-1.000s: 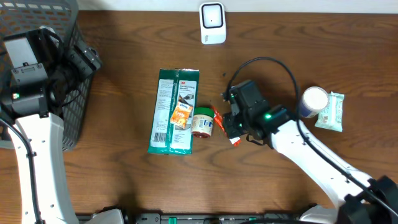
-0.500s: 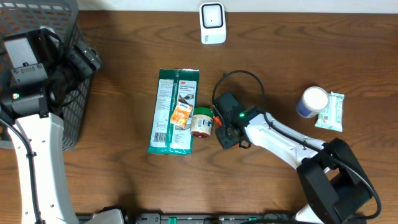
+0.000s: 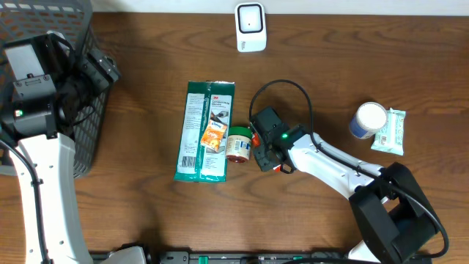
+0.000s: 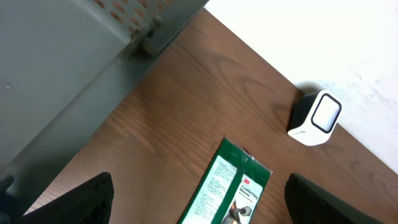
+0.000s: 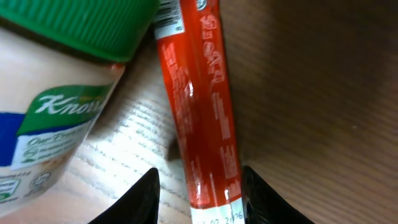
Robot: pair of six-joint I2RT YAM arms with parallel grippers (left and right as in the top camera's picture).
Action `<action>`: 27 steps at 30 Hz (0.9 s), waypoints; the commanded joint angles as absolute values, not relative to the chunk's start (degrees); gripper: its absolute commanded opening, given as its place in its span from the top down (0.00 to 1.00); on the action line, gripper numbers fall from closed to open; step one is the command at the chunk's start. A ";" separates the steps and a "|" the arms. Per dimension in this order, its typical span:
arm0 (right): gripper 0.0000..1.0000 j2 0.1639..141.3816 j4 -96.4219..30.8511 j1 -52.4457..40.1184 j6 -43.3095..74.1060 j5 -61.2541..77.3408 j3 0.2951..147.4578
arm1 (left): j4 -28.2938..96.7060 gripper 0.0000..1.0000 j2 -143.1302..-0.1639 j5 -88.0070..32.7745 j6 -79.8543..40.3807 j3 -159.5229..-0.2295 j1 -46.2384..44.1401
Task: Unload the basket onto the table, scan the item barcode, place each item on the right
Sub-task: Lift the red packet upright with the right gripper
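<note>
A red stick packet point(image 5: 205, 112) lies flat on the wooden table, one end against the green-lidded Knorr jar point(image 5: 56, 124); a barcode point(image 5: 166, 15) shows at that end. My right gripper point(image 5: 199, 182) is low over the stick, open, with a finger on each side: the right finger touches it and a gap is left on the other side. From overhead the right gripper point(image 3: 264, 150) hides most of the stick point(image 3: 255, 136) beside the jar point(image 3: 238, 144). The white scanner point(image 3: 250, 27) stands at the far edge. My left gripper point(image 4: 202, 202) is wide open and holds nothing.
A green glove pack point(image 3: 205, 132) with a small orange packet point(image 3: 213, 136) on it lies left of the jar. A grey basket point(image 3: 88, 110) stands at far left under the left arm. A white-lidded can point(image 3: 368, 119) and a wipes pack point(image 3: 390, 132) sit at right.
My right gripper has moved down over the red stick next to the jar, and the arm has folded. The left arm has not moved.
</note>
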State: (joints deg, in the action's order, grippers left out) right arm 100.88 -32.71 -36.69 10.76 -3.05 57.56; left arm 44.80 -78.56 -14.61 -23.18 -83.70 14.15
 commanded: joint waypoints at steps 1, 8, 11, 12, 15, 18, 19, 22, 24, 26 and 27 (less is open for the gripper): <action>0.62 101.80 -32.75 -36.80 10.20 -5.17 57.34 | 44.82 0.14 -78.24 -13.85 -23.20 -84.62 14.35; 0.61 101.80 -36.64 -36.80 10.22 -4.89 57.32 | 44.80 0.14 -78.24 -13.85 -23.20 -84.62 14.35; 0.59 101.80 -38.15 -36.86 10.24 -3.99 57.32 | 44.82 0.15 -78.24 -13.85 -23.20 -84.62 14.35; 0.59 101.80 -38.41 -36.86 10.24 -3.99 57.32 | 44.80 0.14 -78.24 -13.85 -23.20 -84.62 14.35; 0.60 101.80 -38.59 -36.84 10.72 -4.01 57.30 | 44.82 0.14 -78.24 -13.85 -23.20 -84.62 14.35; 0.63 101.82 -38.57 -36.84 11.31 -4.01 57.21 | 44.80 0.14 -78.24 -13.85 -23.20 -84.62 14.35; 0.64 101.82 -38.54 -36.84 11.62 -4.03 57.06 | 44.80 0.14 -78.24 -13.85 -23.20 -84.62 14.35; 0.64 101.82 -37.08 -36.84 11.75 -4.01 55.72 | 44.82 0.14 -78.24 -13.85 -23.20 -84.62 14.35; 0.64 101.82 -36.58 -36.84 11.75 -4.01 55.20 | 44.80 0.14 -78.24 -13.85 -23.20 -84.62 14.35; 0.65 101.82 -36.56 -36.84 11.75 -4.01 55.22 | 44.80 0.14 -78.24 -13.85 -23.20 -84.62 14.35; 0.67 101.82 -36.42 -36.84 11.75 -3.99 55.22 | 44.80 0.14 -78.24 -13.85 -23.20 -84.62 14.35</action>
State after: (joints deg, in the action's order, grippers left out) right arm 100.90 -36.77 -36.69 11.09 -4.08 55.57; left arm 44.80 -78.56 -14.59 -23.18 -83.70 14.15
